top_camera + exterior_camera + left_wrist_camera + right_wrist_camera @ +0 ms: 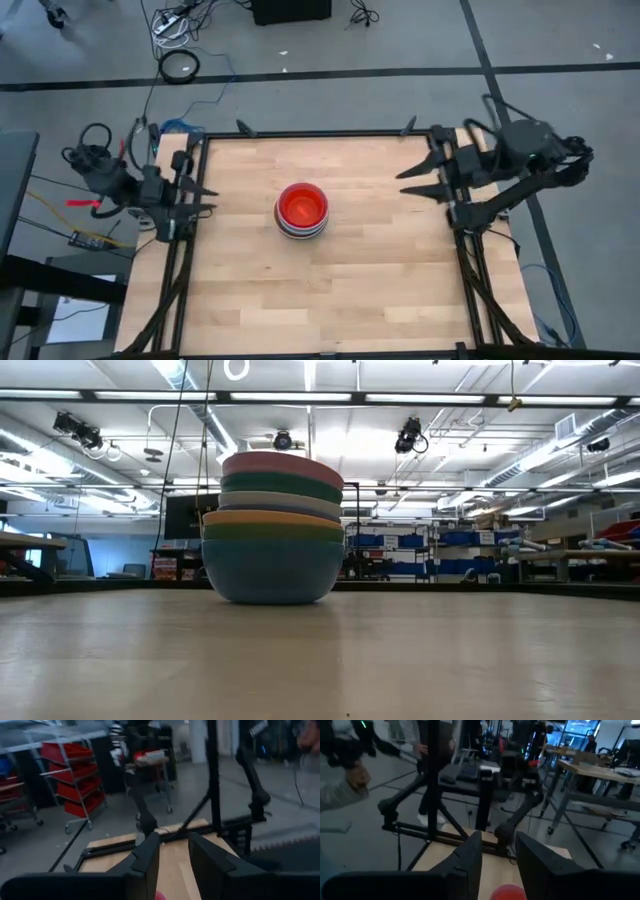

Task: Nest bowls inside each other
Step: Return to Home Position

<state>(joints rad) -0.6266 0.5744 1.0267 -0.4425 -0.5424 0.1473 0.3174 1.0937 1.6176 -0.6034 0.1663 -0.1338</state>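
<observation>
One stack of nested bowls [301, 210] stands upright, mouths up, at the middle of the pale wooden tabletop [340, 290], blue lowest and orange-red innermost. At the tabletop's left edge the left gripper [206, 199] and at its right edge the right gripper [404, 184] point inward, both empty with fingers parted. Grey floor [90, 50] with cables lies around.

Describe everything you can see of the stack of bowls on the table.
The stack of round plastic bowls stands upright and nested near the middle of the light wooden table top. From the side, the bottom bowl is blue, and above it show rims of green, orange, white, dark green and pink. From above, the innermost bowl is orange-red. Only the blue bowl's base touches the table. The left gripper and right gripper sit at the table's side edges, jaws open, apart from it.
</observation>
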